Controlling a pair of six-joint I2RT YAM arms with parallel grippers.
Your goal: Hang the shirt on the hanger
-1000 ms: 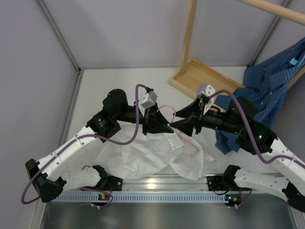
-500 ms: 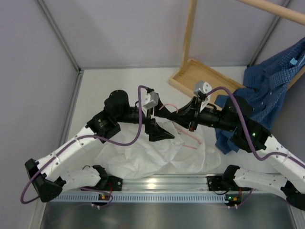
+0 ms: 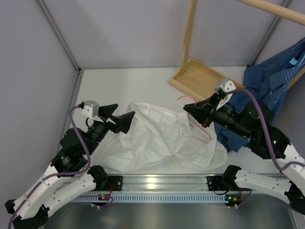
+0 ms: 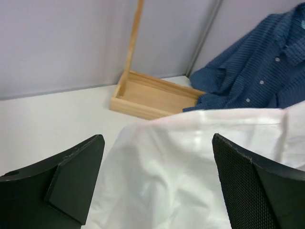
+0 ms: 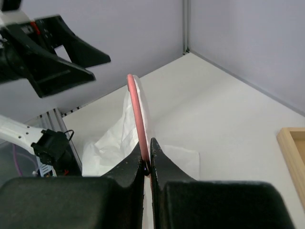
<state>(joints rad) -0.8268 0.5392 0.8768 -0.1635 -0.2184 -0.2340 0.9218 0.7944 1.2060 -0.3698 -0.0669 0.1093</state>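
Pulled back from the middle of the table, your left gripper (image 3: 126, 110) now hangs at the 9 o'clock edge of the shirt (image 3: 157, 140), fingers spread wide with nothing between them. Your right gripper (image 5: 148, 148) has drawn off toward 3 o'clock, and the cloth hangs wider than it did a second ago.

The shirt hangs from the hanger above the centre of the table (image 3: 119, 86), spilling toward the rail at 6 o'clock. It looks thin, light and limp. Expect it to sag, fold on itself and slide along bare wire rather than hold a shape. A pinch on a doubled edge such as a hem, shoulder seam or collar should carry it better than a single layer, though which fold is the collar cannot be told from these views.

The hanger (image 5: 137, 107) is clamped at its wire in the closed right fingers, at the shirt's 3 o'clock side. The right wrist view shows white fabric draped against the wire. Its thin pink wire looks stiff but slick, and it may well swivel in so narrow a grip.

The table is smooth and white, so the cloth will drag easily. A wooden rack (image 3: 190, 33) stands at 1 o'clock, a blue checked shirt (image 3: 271, 81) hangs at 3 o'clock, and grey wall panels (image 3: 119, 28) close the far corner.
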